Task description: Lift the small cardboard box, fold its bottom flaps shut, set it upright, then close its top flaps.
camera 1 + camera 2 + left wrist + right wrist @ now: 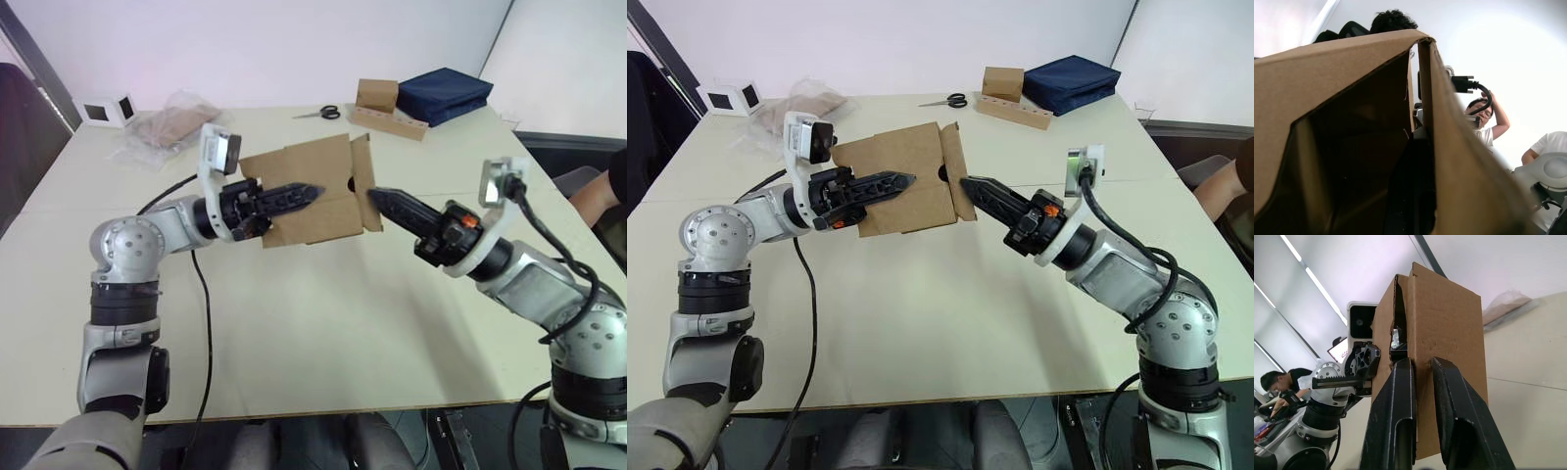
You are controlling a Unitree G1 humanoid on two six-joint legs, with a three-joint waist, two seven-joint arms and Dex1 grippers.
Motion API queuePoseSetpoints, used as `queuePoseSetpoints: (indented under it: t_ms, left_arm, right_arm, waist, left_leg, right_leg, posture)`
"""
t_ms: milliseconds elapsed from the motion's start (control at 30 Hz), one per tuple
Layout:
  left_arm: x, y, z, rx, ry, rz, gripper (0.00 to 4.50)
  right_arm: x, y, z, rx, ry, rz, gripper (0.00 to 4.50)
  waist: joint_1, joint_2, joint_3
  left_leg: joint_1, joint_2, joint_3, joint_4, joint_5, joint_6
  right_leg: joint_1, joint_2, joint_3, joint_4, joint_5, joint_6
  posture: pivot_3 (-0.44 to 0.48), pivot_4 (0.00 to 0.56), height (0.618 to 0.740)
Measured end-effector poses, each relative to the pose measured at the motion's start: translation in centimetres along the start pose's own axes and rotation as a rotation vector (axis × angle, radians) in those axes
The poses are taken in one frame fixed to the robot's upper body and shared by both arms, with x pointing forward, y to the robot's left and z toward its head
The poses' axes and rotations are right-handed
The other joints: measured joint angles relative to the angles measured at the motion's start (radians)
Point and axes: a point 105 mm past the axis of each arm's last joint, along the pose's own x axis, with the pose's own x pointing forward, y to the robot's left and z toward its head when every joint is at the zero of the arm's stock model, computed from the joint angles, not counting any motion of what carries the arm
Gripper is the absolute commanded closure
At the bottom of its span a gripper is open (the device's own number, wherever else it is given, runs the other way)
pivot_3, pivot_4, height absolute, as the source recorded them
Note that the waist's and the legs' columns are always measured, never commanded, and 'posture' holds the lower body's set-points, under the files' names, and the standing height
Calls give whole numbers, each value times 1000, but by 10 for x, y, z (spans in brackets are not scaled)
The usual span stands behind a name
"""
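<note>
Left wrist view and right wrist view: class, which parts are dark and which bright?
Left wrist view: the inside of the small cardboard box lies in deep shadow, while the background behind it is washed out to near white. Right wrist view: bright ceiling light strips glare at the upper part, and the right end effector looks dark against the lit carton wall.

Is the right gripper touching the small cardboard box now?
Touching. In the right wrist view the right gripper has its two fingers on either side of a flap edge of the small cardboard box, pinching it.
</note>
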Motion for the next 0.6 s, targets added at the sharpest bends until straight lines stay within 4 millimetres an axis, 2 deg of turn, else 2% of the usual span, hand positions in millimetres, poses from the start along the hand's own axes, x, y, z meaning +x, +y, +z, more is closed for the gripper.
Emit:
queuePoseSetpoints:
  t_ms: [267, 600]
  left_arm:
    - [0, 0, 0, 0, 0, -2, 4500]
    - [2, -1, -1, -3, -3, -17, 4500]
  right_arm:
    - [-4, -2, 9, 28, -33, 0, 3930]
    - [-5, 4, 6, 82, -25, 38, 3930]
  waist:
    - [0, 0, 0]
    - [0, 0, 0]
  left_leg:
    - [0, 0, 0, 0, 0, 0]
    - [0, 0, 0, 0, 0, 0]
  right_leg:
    - [0, 0, 0, 0, 0, 0]
    - [0, 0, 0, 0, 0, 0]
  posture:
    - [0, 150, 740]
    - [0, 150, 740]
